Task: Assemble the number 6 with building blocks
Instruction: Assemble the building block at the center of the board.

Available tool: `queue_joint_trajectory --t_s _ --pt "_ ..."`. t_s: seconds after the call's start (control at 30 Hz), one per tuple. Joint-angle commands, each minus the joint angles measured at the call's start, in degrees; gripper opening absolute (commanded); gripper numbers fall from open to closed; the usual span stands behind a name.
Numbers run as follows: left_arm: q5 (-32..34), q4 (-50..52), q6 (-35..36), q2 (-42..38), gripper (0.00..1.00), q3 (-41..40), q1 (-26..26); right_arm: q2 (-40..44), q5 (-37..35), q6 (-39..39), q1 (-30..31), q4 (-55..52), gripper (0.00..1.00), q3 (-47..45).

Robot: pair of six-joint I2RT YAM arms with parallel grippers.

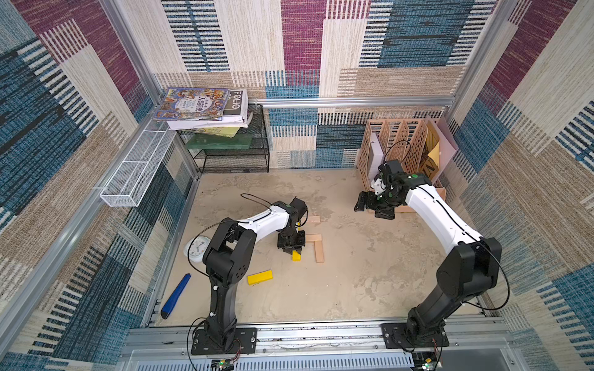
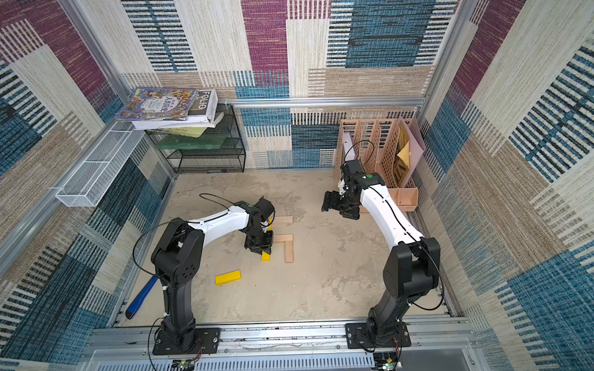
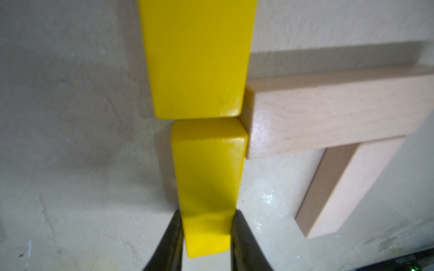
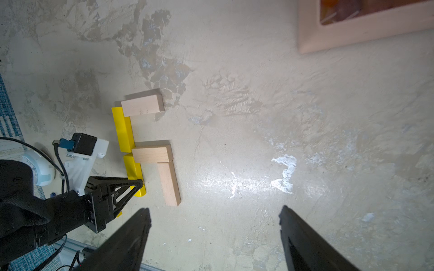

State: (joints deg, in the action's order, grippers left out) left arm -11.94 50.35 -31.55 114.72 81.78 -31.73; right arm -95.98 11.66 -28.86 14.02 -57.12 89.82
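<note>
At the desk's [image 1: 353,289] left front, a loose yellow bar [image 1: 260,277] lies flat, its long axis nearly left to right, well apart from the others. Just right of it, my left end effector [image 3: 207,225] is clamped on the near end of a second yellow bar [image 3: 209,169]. That bar's long axis runs front to back, and its far end touches the third yellow bar [image 3: 197,58], the two end to end in one line. To their right, the top tan bar [image 4: 142,106] and middle tan bar [image 3: 340,112] point rightward. The last tan bar [image 3: 352,187] runs front to back from the middle one's right end. Far right, my right end effector [image 4: 214,210] hangs above bare desk, jaws spread wide, holding nothing.
</note>
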Motion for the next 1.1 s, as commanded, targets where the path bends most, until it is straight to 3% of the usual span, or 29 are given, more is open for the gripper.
queue_joint_trajectory --t_s 0.0,0.23,0.4,1.07 --pt "2.0 0.3 -0.1 -0.4 0.14 0.1 0.0 0.7 0.7 -0.1 0.3 0.4 0.91 0.4" --pt "2.3 0.3 0.3 -1.5 0.26 0.2 0.0 0.8 0.7 -0.2 0.7 0.6 0.92 1.0" --pt "2.0 0.3 0.7 -2.4 0.3 0.6 0.0 1.2 0.7 -0.4 1.0 1.0 0.93 0.6" --pt "0.7 -0.5 1.2 -2.2 0.32 -1.4 -0.4 1.9 0.6 -0.5 1.4 1.4 0.94 -0.3"
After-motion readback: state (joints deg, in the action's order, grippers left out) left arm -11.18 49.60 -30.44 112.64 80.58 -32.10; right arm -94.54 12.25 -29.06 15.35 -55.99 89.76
